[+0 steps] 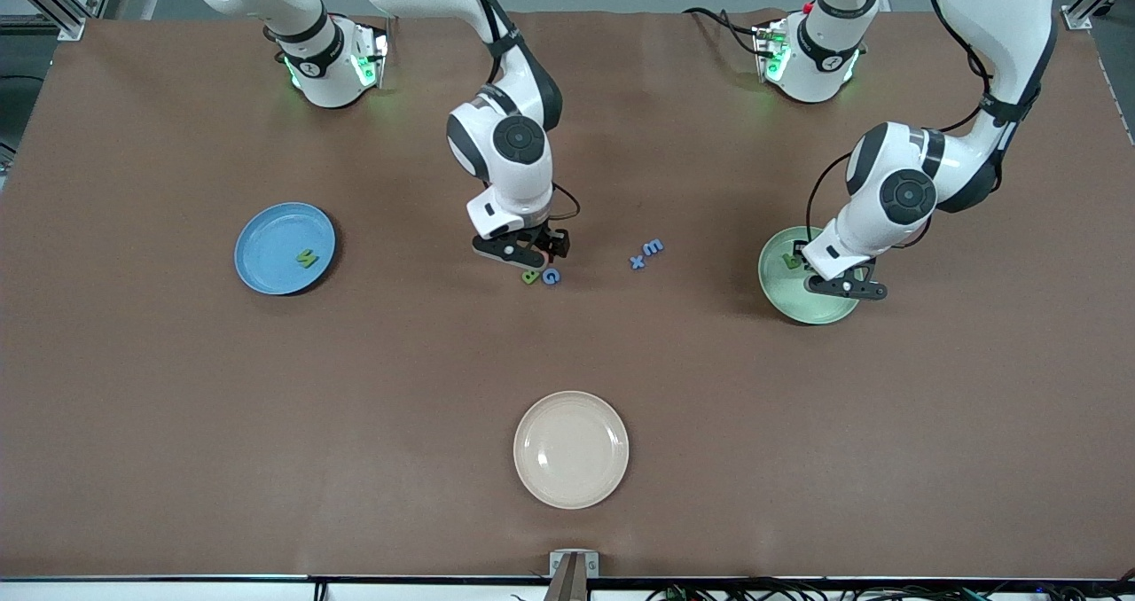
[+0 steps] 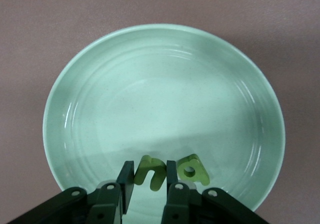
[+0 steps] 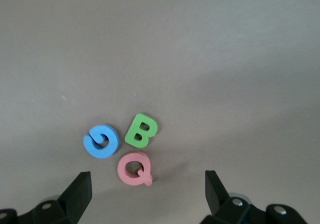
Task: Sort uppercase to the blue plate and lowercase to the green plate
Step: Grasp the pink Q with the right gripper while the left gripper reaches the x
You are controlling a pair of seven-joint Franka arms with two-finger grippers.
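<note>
Mid-sort, two steps at once. Left hand [image 2: 146, 186] low over green plate [image 1: 780, 295], mid-right of frame, clenched on green u [image 2: 149, 173], with green a [image 2: 192, 169] lying just beside it on the plate; next call: release. Right hand [image 1: 525, 251], frame centre, fingers spread, empty, over the Q [image 3: 133, 168], B [image 3: 141, 130], G [image 3: 101, 141] cluster on the table [image 1: 355, 388]; next: descend, pinch one capital. N [image 1: 307, 259] sits on blue plate [image 1: 262, 255], mid-left. x [image 1: 637, 261], m [image 1: 653, 247] wait unsorted.

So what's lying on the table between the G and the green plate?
Two blue lowercase letters, x and m, side by side on the table; the rest of the stretch from G to the green plate is bare. The front view shows this.
</note>
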